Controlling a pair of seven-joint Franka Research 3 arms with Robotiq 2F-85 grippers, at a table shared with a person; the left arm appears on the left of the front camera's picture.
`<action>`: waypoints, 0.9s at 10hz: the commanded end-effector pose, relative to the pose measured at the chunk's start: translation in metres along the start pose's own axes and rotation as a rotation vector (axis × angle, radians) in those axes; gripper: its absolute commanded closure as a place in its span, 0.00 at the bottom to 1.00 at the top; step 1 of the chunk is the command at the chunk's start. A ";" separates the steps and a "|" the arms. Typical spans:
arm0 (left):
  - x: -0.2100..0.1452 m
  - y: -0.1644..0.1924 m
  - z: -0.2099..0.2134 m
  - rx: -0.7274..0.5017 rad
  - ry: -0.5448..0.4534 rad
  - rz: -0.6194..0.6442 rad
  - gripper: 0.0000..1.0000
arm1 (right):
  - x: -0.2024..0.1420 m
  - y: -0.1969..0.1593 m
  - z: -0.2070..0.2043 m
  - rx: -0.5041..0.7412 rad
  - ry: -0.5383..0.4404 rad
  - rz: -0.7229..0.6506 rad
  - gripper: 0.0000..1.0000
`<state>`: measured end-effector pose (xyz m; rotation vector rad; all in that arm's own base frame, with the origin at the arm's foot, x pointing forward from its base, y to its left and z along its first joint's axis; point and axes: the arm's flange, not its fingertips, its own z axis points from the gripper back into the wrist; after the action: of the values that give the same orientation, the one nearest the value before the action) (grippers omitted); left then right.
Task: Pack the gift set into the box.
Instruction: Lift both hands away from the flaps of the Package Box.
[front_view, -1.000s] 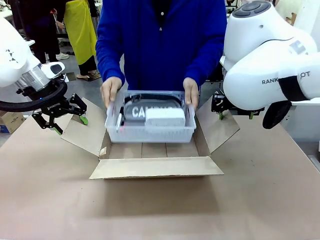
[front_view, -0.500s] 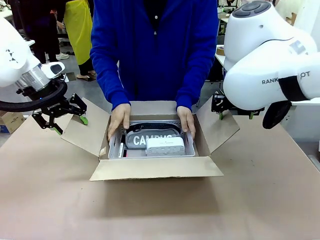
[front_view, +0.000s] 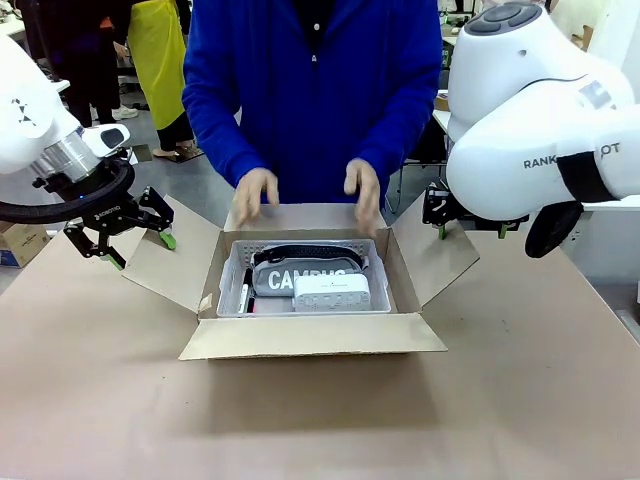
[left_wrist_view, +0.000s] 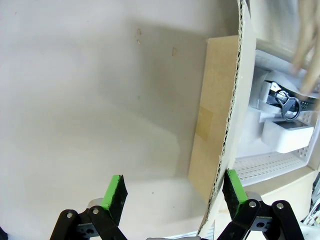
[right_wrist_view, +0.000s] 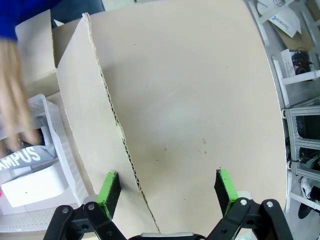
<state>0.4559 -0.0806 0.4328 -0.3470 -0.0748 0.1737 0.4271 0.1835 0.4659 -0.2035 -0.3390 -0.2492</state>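
Observation:
The gift set (front_view: 305, 280) sits inside the open brown box (front_view: 310, 335): a light grey slotted tray holding a grey "CAMPUS" pouch, a small white box (front_view: 331, 291) and a black band. The person's hands (front_view: 256, 195) hover just above the box's far edge, off the tray. My left gripper (front_view: 135, 243) is open beside the box's left flap (front_view: 170, 255); in the left wrist view that flap's edge (left_wrist_view: 231, 110) runs beside the right finger (left_wrist_view: 234, 186). My right gripper (front_view: 470, 230) is open by the right flap (front_view: 435, 250), whose edge (right_wrist_view: 107, 107) runs down between the fingers (right_wrist_view: 108, 189).
The brown table (front_view: 320, 420) spreads wide in front of the box. The near flap (front_view: 310, 335) lies folded outward toward me. The right arm's big white body (front_view: 530, 110) looms at the right. Other people stand behind at the far left.
The person lowered the tray down into the box, then let go and lifted both hands up and back. Neither arm has moved.

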 end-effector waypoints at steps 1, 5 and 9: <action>-0.001 0.000 0.002 0.015 -0.004 0.011 0.00 | 0.005 0.000 0.000 -0.013 -0.013 0.008 0.00; -0.024 0.044 0.073 -0.478 0.194 -0.251 0.00 | 0.003 -0.069 0.056 0.482 0.148 -0.038 0.00; -0.045 0.178 0.088 -1.355 0.089 -0.305 0.00 | -0.036 -0.238 0.014 1.412 0.425 -0.302 0.00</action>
<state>0.3556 0.0928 0.4883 -1.2018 -0.2278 -0.2041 0.3333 0.0085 0.5345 0.7251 -0.2835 -0.2253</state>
